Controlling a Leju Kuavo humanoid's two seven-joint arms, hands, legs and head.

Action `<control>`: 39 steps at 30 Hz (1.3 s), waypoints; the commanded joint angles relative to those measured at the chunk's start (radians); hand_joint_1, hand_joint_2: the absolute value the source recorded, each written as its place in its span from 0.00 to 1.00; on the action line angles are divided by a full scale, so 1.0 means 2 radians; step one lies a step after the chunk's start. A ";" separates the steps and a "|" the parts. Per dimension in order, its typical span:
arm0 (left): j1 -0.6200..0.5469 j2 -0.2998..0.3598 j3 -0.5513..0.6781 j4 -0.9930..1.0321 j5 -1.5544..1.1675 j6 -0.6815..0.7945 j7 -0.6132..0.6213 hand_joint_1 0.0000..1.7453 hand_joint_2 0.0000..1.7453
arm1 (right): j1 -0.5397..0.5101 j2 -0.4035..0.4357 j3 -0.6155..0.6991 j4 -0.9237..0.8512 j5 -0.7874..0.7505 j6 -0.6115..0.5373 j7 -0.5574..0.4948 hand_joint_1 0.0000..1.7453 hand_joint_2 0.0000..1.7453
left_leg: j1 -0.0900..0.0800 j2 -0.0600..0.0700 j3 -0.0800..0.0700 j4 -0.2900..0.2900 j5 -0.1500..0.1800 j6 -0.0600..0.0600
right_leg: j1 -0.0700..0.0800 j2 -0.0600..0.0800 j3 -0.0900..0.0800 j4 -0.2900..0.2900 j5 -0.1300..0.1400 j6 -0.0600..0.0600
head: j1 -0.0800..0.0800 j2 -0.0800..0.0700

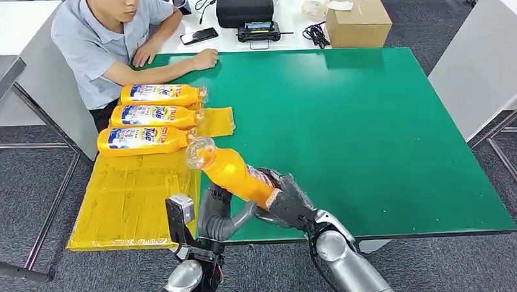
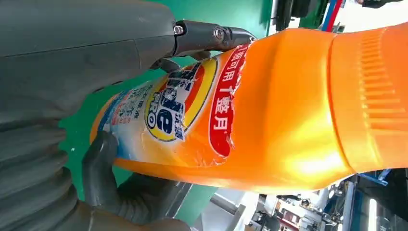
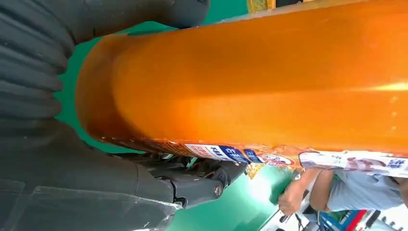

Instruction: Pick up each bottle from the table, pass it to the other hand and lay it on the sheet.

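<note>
An orange detergent bottle (image 1: 234,173) is held tilted above the near edge of the green table (image 1: 372,129), its clear cap pointing toward the yellow sheet (image 1: 134,202). My right hand (image 1: 290,206) grips its base end. My left hand (image 1: 218,215) reaches up from below and closes around the body. In the left wrist view the bottle (image 2: 288,110) lies between the thumb and fingers of my left hand (image 2: 72,72). The right wrist view has the bottle (image 3: 264,82) wrapped by my right hand (image 3: 48,159). Three like bottles (image 1: 152,115) lie side by side on the sheet's far part.
A person (image 1: 109,41) sits at the table's far left corner with a hand (image 1: 204,59) resting on the green top. Behind the table are a cardboard box (image 1: 357,22), a black case (image 1: 244,7) and a phone (image 1: 199,36). The sheet's near half is bare.
</note>
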 commanded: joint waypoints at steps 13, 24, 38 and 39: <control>-0.033 0.008 0.017 0.022 0.066 -0.028 0.007 0.00 1.00 | -0.028 0.001 0.064 0.023 -0.018 0.010 -0.021 1.00 1.00 | 0.001 0.001 0.002 0.000 -0.001 -0.001 | 0.001 0.000 0.002 0.000 -0.001 -0.001 | 0.000 0.000; -0.033 0.010 0.015 0.013 0.071 -0.021 -0.010 1.00 1.00 | -0.025 0.001 0.063 0.027 -0.032 0.011 -0.024 0.81 1.00 | 0.000 0.001 0.001 0.000 0.000 -0.001 | 0.000 0.000 0.001 0.000 0.000 -0.001 | 0.000 0.000; -0.016 0.017 0.012 -0.045 0.062 0.003 -0.047 1.00 1.00 | -0.031 0.010 0.070 0.072 -0.044 0.018 -0.012 0.00 1.00 | 0.001 0.001 0.002 0.000 -0.001 -0.001 | 0.001 0.000 0.002 0.000 -0.001 -0.001 | 0.000 0.000; -0.016 0.017 0.012 -0.045 0.061 0.006 -0.048 1.00 1.00 | -0.031 0.010 0.071 0.072 -0.045 0.018 -0.012 0.00 1.00 | 0.000 0.001 0.002 0.000 0.000 -0.001 | 0.000 0.000 0.001 0.000 0.000 -0.001 | 0.000 0.000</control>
